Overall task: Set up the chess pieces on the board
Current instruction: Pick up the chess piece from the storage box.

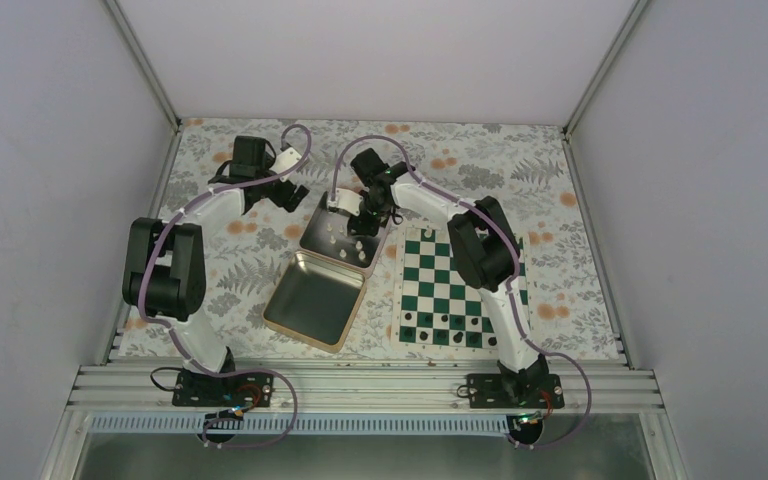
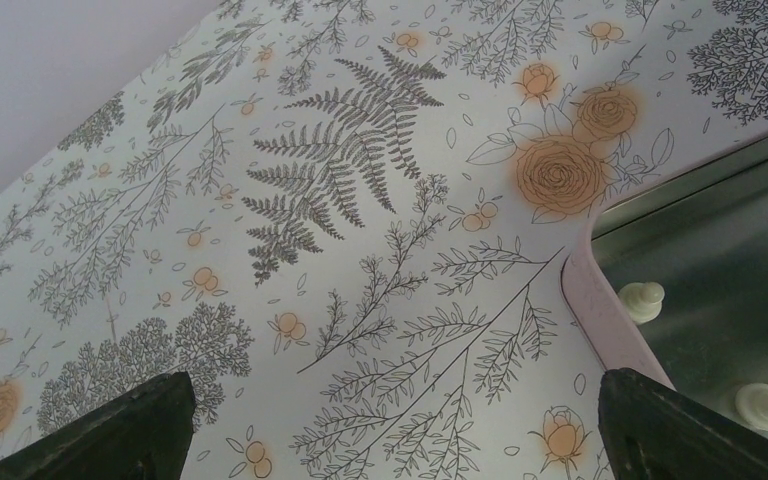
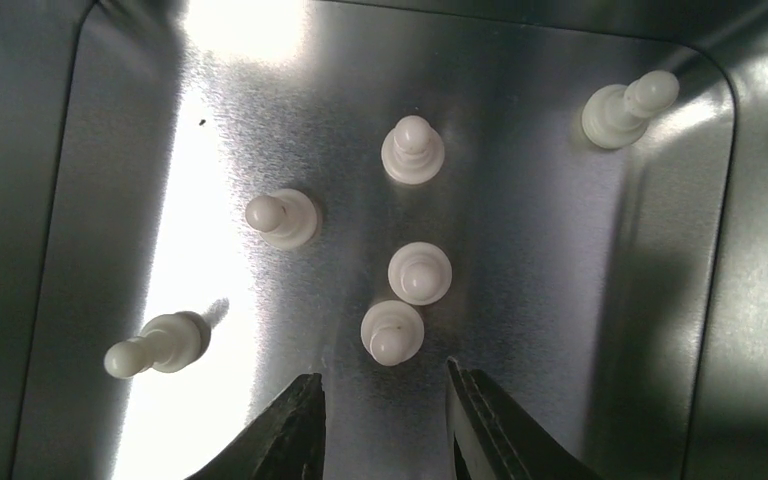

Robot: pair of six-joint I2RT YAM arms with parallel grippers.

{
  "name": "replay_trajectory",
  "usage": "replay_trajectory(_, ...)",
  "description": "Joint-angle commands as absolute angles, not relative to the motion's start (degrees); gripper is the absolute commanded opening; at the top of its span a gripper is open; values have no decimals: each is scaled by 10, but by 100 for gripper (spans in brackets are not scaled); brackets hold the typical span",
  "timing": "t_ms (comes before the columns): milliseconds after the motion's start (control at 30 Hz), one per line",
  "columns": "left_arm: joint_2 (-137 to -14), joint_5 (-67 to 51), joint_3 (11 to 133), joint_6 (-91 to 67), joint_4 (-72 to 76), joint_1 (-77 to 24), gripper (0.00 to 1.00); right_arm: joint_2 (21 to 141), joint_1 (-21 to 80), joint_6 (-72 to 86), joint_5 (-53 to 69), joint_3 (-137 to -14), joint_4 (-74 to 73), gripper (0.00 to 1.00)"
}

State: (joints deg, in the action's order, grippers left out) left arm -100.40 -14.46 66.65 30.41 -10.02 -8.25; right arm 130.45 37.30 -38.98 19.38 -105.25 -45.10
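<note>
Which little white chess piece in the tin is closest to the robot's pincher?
The white piece just ahead of the right gripper, facing the gap between its fingers. The other five in the tin stand or lie farther away.

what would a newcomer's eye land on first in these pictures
Probably the open silver tin in the middle of the flowered table, with six cream-white chess pieces scattered in its far half. The right pincer hangs just over them, jaws apart and empty. To the right lies the green-and-white board, with small dark pieces along its near edge.
</note>
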Motion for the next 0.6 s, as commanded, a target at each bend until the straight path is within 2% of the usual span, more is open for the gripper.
replay_trajectory(0, -1004, -154, 679, 300, -95, -83, 100, 1294, 368, -394, 217, -1057, -444, 33)
replay_trajectory(567, -991, -153, 670, 300, -91, -83, 100, 1335, 372, -392, 225, -1095, -445, 32)
